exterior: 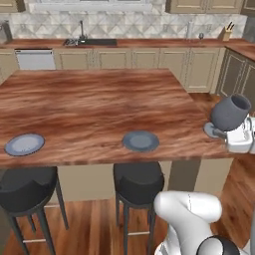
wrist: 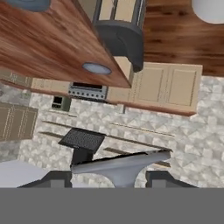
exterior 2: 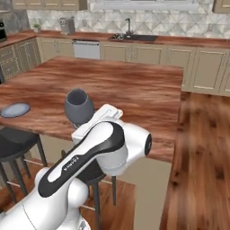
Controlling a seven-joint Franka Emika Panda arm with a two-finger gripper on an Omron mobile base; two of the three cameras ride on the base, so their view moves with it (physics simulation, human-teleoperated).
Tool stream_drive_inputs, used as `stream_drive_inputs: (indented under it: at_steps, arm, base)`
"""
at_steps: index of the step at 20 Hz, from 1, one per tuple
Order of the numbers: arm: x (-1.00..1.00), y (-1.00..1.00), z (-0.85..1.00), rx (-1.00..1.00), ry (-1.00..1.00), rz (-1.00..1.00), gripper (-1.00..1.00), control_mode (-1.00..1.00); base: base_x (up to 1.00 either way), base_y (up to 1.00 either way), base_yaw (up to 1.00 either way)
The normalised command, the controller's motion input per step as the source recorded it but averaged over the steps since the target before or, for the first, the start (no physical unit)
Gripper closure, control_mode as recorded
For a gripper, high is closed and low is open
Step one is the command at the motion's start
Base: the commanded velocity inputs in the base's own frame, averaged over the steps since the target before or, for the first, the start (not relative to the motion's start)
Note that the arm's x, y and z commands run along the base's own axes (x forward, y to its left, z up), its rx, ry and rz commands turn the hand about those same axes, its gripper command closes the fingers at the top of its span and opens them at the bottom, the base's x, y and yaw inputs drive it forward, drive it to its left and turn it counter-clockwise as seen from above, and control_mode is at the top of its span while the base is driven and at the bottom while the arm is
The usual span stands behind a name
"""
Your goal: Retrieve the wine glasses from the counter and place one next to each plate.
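Reddish-brown wood grain tops the island in my left base view, with two grey-blue plates near its front edge: one plate at the far left, a second plate near the middle, well apart from each other. At the island's right end I see a wine glass, tilted, bowl mouth up and to the right, its disc foot low beside the white gripper. On the far counter a second wine glass stands small and upright near the right corner. Two dark stools sit below the island's front edge. My right base view lists the held glass above the island's near edge, bowl opening upward, with the gripper just beside it behind my white arm; one plate lies at the far left. My hand view shows the glass's foot and stem between the two dark fingertips, so I log the fingers as clamped part-way on the glass; a plate shows on the island there.
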Motion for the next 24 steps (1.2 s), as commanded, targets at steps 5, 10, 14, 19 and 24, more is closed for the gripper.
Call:
stream_drive_inputs:
  at_steps: [5, 10, 14, 19, 24]
  arm:
    - [0.00, 0.00, 0.00, 0.00, 0.00, 0.00, 1.00, 1.00]
    - [0.00, 0.00, 0.00, 0.00, 0.00, 0.00, 1.00, 1.00]
    - [0.00, 0.00, 0.00, 0.00, 0.00, 0.00, 1.00, 1.00]
    - [0.00, 0.00, 0.00, 0.00, 0.00, 0.00, 1.00, 1.00]
    - [0.00, 0.00, 0.00, 0.00, 0.00, 0.00, 1.00, 1.00]
  base:
    - [0.77, 0.43, -0.28]
    - [0.76, -0.02, -0.01]
    - [0.42, 0.03, 0.01]
    - [0.25, -0.03, 0.24]
    - [0.23, -0.12, 0.31]
